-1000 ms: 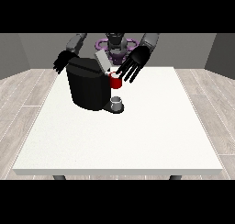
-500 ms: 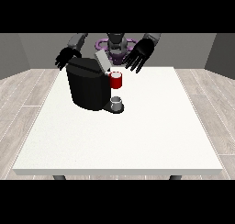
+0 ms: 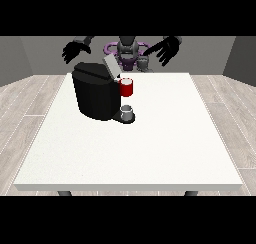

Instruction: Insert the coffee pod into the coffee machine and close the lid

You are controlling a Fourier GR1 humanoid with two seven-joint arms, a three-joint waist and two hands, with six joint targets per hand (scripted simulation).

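Note:
The black coffee machine (image 3: pixel 96 95) stands left of the table's middle, with its grey lid (image 3: pixel 110 67) tilted up. A red thing at the machine (image 3: pixel 126 87) sits at its front, above a small grey cup (image 3: pixel 127 111) on the machine's base. A small grey thing (image 3: pixel 143 64) stands at the table's far edge, just before the robot's body. The hand at the view's left (image 3: pixel 75 49) hovers above and behind the machine, fingers spread, holding nothing. The hand at the view's right (image 3: pixel 167 49) is raised past the far edge, open and empty.
The white table (image 3: pixel 165 138) stretches wide towards the camera and to the right of the machine. The robot's torso (image 3: pixel 127 50) rises behind the far edge. Grey floor surrounds the table.
Both hands have lifted away from the machine and moved apart, the one at the view's right going furthest to the right. The lid still stands tilted up.

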